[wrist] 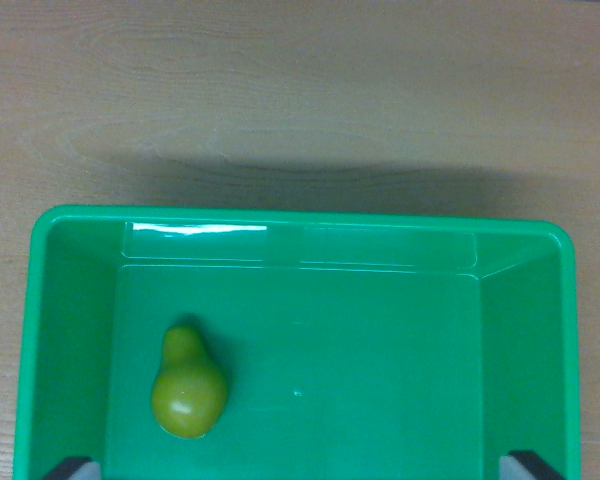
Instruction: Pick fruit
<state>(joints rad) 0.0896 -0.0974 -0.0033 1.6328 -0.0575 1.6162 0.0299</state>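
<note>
A yellow-green pear (pixel 188 383) lies on the floor of a green plastic bin (pixel 300 219), toward the wrist view's left, with its narrow end pointing to the far wall. My gripper (pixel 305 468) hangs above the bin's near part. Only its two dark fingertips (pixel 73 467) show, one in each bottom corner of the picture, set wide apart. The gripper is open with nothing between the fingers. The pear sits far below the fingertip on the wrist view's left and is apart from it.
The bin rests on a light wooden table (pixel 300 90), which fills the upper part of the view. The bin's walls (pixel 42 340) rise on the left, right and far sides around the pear.
</note>
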